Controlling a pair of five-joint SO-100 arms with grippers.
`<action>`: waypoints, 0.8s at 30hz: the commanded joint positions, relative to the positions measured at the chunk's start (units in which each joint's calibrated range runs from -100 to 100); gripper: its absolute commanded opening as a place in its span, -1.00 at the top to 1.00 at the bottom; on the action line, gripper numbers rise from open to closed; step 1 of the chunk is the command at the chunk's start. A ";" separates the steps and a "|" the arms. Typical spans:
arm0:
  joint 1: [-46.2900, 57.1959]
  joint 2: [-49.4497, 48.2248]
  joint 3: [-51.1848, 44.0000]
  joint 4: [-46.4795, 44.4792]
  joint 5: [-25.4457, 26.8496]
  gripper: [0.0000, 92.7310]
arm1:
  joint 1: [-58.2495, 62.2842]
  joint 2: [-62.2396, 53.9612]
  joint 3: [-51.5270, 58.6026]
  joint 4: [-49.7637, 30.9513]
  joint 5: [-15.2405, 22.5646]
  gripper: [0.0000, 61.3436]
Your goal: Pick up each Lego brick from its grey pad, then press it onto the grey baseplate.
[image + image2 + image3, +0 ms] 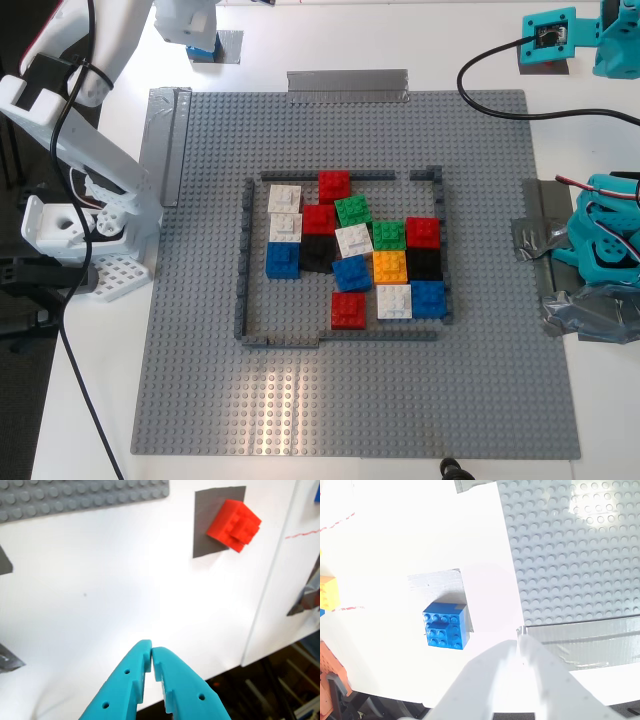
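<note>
Resting beyond the tool [151, 652]: red brick [234, 524].

In the exterior view the white arm [95, 150] runs off the top and left edges, and its end effector hides most of a blue brick [203, 48] on a grey pad [229, 45]. The teal arm [608, 240] is cut by the right edge, its end effector in the top right corner. In the second wrist view glare washes out the white end effector [518, 642]; whether its tips touch cannot be told. An orange thing [327, 592] is clipped at that picture's edge.
</note>
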 commanded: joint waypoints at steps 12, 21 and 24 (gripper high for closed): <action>-0.57 -1.49 -2.81 -0.40 -0.26 1.00 | 6.36 -5.68 2.01 -10.99 -0.49 0.99; -1.88 -0.64 -9.22 -3.24 -2.22 1.00 | 1.57 0.25 -6.30 -6.11 0.00 0.99; -5.65 -0.64 -11.12 -3.49 -3.68 1.00 | -1.11 3.25 -10.73 -4.00 0.68 0.99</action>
